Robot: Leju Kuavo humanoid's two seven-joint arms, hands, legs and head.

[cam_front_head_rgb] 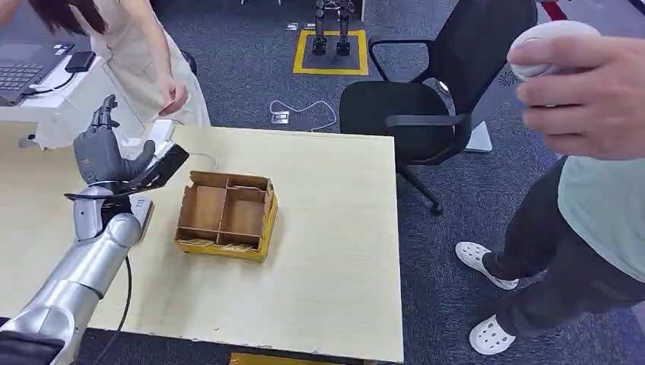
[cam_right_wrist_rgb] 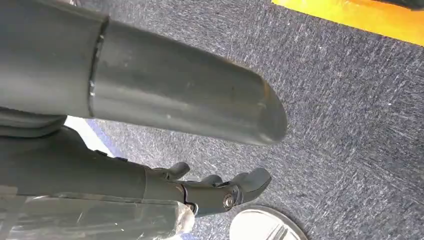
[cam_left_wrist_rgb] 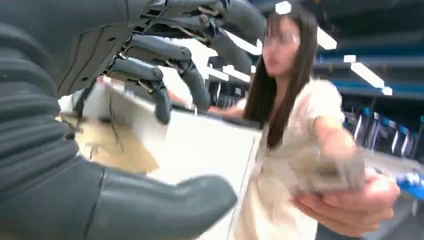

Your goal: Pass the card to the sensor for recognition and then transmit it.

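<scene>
My left hand is raised above the left part of the table, fingers spread upward and holding nothing. Just to its right is a tilted black panel mounted on my left wrist. In the left wrist view my fingers arch over a white surface, and a person's hand beyond holds a blurred pale card. In the head view that person's hand hangs behind the table's far edge. My right hand hangs over the carpet, holding nothing, fingers loosely bent.
A cardboard box with dividers stands mid-table, right of my left hand. A laptop lies far left. A black office chair stands beyond the table's right corner. Another person at the right holds a white controller.
</scene>
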